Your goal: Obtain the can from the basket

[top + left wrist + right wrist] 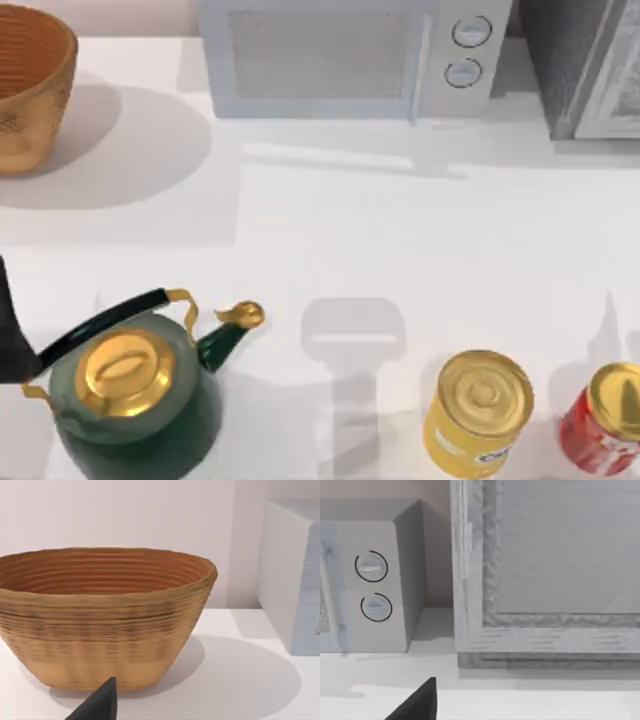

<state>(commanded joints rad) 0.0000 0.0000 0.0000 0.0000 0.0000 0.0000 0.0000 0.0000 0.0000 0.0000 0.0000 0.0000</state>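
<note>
The white table (pixel 420 250) carries everything, taking the basket (pixel 30 95) at its far left corner as landmark. Right of the basket along the back edge stands the microwave (pixel 345 55), then a grey cabinet (pixel 590 65). Well nearer than the basket sits the green kettle (pixel 135 400) – further right, a yellow can (pixel 478 412) and a red can (pixel 605 418). The small can cannot be made out – the basket's visible inner wall is bare. The left gripper (pixel 97 705) faces the basket, and I cannot tell whether it is open or closed; the same holds for the right gripper (pixel 417 702), which faces the cabinet
</note>
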